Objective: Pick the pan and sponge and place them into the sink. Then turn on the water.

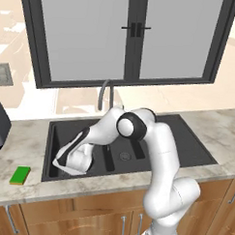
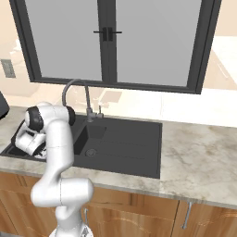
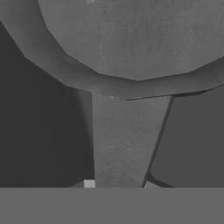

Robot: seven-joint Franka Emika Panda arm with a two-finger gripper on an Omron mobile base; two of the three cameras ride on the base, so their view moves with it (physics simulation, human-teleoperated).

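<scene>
Grey metal is closest in the hand view: the pan's handle (image 3: 124, 140) runs up between the finger tips of the end effector (image 3: 118, 184) to the round pan (image 3: 131, 39), which has a darker rim. The end effector is clenched on this handle. In the left base view the hand hangs low inside the large basin of the black sink (image 1: 195, 152), so the pan seems almost at its place, but I cannot tell if it touches the bottom.

I judge the pan stiff and rather heavy at the far end, so a grip on the handle lets it tip; a hold close to the bowl would be steadier. The smooth handle may slip.

On the counter (image 1: 21, 151), just beside the left edge of the sink, lies the green sponge (image 1: 20, 175). It looks soft and light and should be pinched across its short sides.

Farther back stands the faucet (image 2: 76, 95); no water is seen.
</scene>
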